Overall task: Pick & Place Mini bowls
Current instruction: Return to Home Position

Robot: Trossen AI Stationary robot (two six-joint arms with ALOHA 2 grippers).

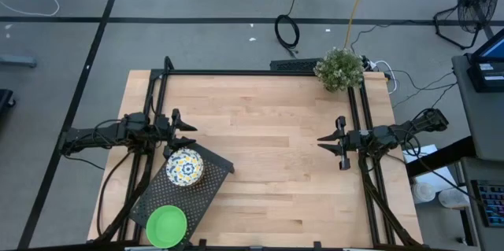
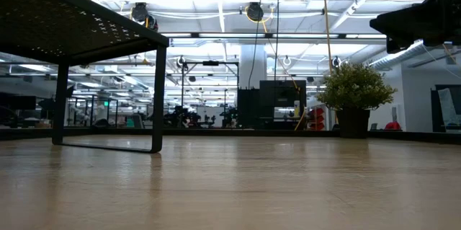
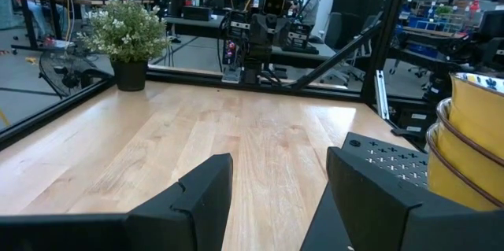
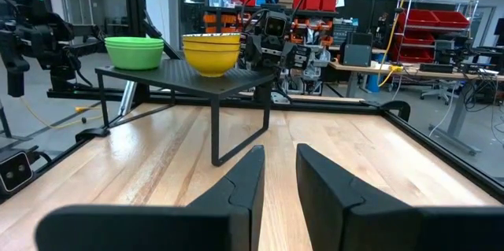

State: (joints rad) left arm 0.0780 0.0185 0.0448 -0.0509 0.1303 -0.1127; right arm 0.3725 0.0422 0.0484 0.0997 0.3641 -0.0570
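The mini bowls sit in two stacks on the black mesh tray [image 1: 209, 184] near the table's near-left corner. The floral stack [image 1: 185, 167] is white and blue inside, and its yellow outside [image 4: 211, 53] shows in the right wrist view. The green stack [image 1: 166, 225] [image 4: 134, 50] stands nearer the near edge. My left gripper [image 1: 186, 124] [image 3: 279, 174] hovers open just beyond the tray's far end, with the floral stack [image 3: 472, 149] beside it. My right gripper [image 1: 324, 141] [image 4: 280, 160] hovers at the table's right side, pointing left at the tray, fingers a little apart.
The tray [image 2: 108, 28] is a raised stand on thin legs [image 4: 214, 129], with open space under it. A potted plant [image 1: 340, 68] stands at the far right corner. Black frame rails [image 1: 260, 71] run along the table's far, left and right sides. Bare wood [image 1: 268, 149] lies between the arms.
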